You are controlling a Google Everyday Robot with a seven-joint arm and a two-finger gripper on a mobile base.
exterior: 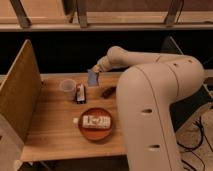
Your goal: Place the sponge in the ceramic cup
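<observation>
The jaws are clamped on the top edge of the sponge (92, 78), which hangs upright in the air over the back of the desk (55, 135), to the right of the ceramic cup (67, 86) and apart from it. The cup mouth looks narrow for this pad. If released off-centre, the sponge may catch the rim, tip the cup, or fall beside the small box (80, 93).

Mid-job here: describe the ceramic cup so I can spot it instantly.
Start at the wooden table and its tall side panel. Near the panel's far end stands the ceramic cup, left of the end effector, shut on the sponge above the table. It is the only pale, round, open-topped thing; the plate is red-orange and much wider.
</observation>
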